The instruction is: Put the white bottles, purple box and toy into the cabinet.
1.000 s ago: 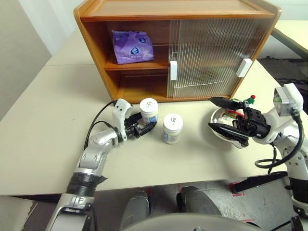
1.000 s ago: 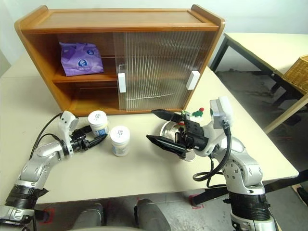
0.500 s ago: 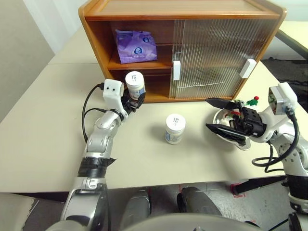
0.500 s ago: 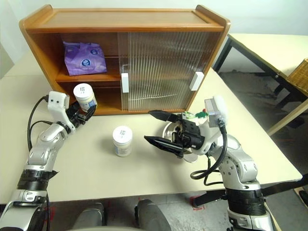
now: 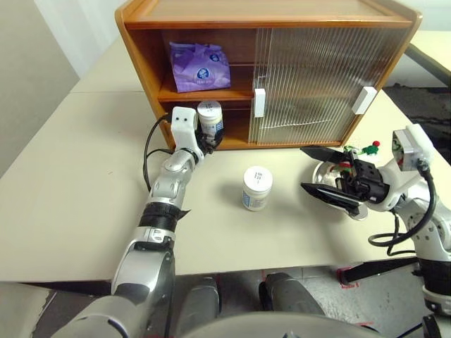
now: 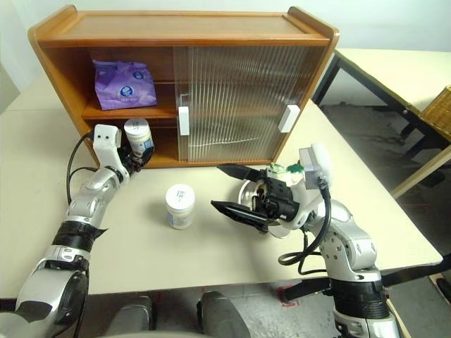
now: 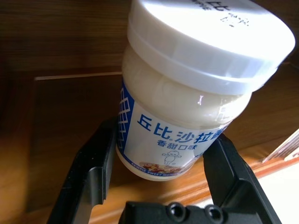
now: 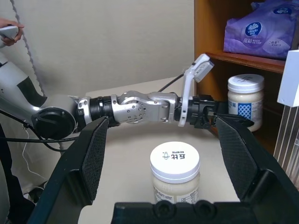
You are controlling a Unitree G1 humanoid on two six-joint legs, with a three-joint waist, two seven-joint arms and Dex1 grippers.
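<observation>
Gripping one jar [image 5: 210,117] at the mouth of the cabinet's [image 5: 268,67] lower shelf, the left gripper [image 5: 204,138] has both fingers clamped on its label. Second jar [image 5: 256,187] stands on the table [image 5: 63,183], well apart. Purple box [image 5: 200,67] lies on the upper shelf. Right gripper [image 5: 325,173] hangs spread wide — empty — beside the bowl [image 5: 328,173] holding the toy [image 5: 363,148].

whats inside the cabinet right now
On the cabinet's upper shelf, in the open left half, lies the purple box. At the lower shelf's opening the left gripper holds a white bottle. The ribbed sliding doors hide whatever is in the right half.
</observation>
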